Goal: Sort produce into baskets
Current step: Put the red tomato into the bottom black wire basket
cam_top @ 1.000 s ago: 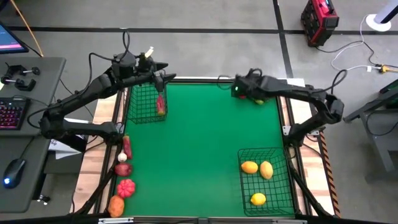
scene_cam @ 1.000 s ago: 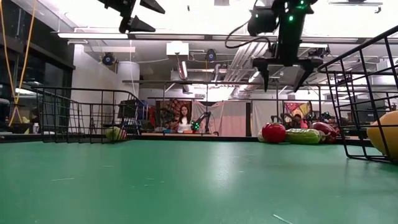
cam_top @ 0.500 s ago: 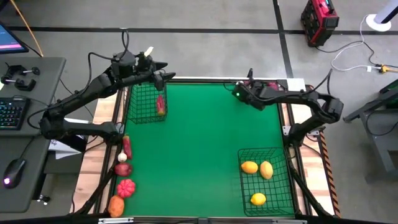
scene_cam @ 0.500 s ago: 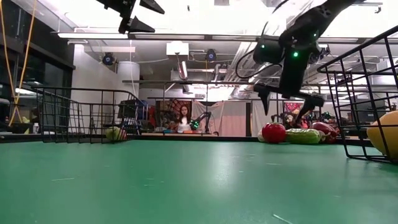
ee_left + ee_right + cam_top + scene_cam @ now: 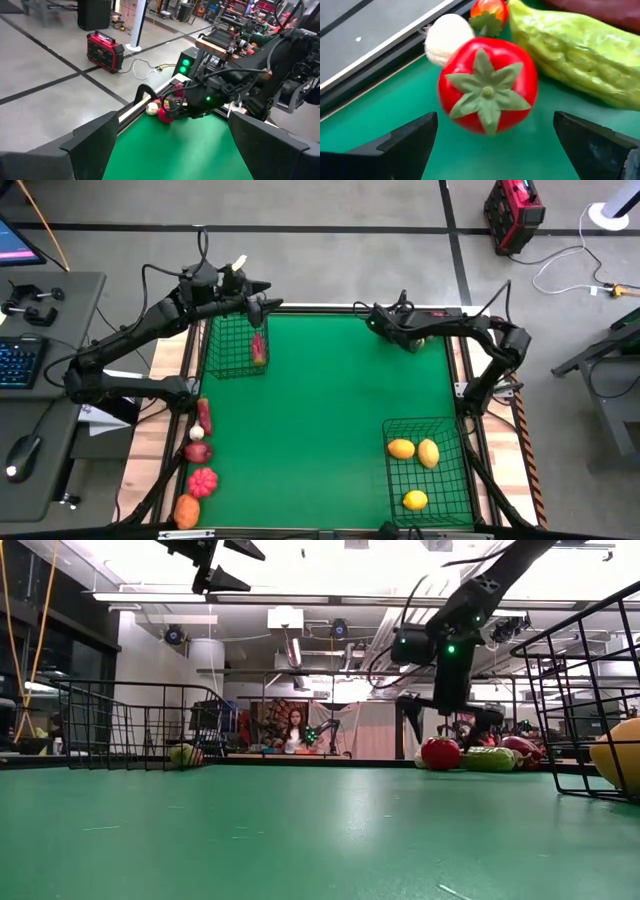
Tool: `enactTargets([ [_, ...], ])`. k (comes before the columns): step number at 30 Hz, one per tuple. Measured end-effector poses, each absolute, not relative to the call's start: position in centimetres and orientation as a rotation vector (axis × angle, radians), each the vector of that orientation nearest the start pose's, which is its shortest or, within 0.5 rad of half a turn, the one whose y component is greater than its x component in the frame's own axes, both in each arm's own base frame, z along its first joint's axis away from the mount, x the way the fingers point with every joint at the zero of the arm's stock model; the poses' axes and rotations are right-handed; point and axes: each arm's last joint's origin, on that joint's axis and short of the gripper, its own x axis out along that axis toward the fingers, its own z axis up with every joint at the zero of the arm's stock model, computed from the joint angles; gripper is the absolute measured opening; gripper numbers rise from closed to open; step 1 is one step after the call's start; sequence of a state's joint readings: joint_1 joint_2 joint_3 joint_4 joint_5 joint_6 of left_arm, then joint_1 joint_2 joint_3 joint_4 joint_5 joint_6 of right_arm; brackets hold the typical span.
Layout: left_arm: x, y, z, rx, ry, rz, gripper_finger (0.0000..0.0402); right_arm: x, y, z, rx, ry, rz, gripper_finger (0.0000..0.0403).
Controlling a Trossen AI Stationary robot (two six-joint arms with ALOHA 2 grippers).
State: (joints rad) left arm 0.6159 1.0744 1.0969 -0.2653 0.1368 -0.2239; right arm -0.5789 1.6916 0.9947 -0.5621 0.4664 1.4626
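A: Any lettering, brand or number legible anywhere?

B: None. The red case on the floor shows no readable mark from above, and none from the left wrist.

A: The monitor and keyboard on the side desk?

B: Coloured glow only; no characters can be made out.

A: The room beyond the bench?

B: Wall hangings too small to read.

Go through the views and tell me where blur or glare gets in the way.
Right wrist view: the red tomato is slightly soft, the open right gripper fingers blurred at the frame's bottom. Low view: ceiling lights blow out above the right arm; the near green table is soft. High view: even light, no glare.
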Motion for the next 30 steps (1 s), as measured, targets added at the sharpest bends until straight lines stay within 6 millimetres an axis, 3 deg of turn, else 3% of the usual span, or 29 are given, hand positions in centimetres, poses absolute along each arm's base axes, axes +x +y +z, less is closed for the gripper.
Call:
enactTargets([
  [10, 19.1, 13.0, 37.8, -0.285, 0.18, 0.499, 0.0367, 24.9, -18.5, 15.9, 1.183, 0.325, -1.752, 0.0369],
  [30, 19.0, 13.0, 37.4, -0.334, 0.213, 0.502, 0.0367, 24.7, -19.1, 15.3, 1.263, 0.298, -1.701, 0.036],
])
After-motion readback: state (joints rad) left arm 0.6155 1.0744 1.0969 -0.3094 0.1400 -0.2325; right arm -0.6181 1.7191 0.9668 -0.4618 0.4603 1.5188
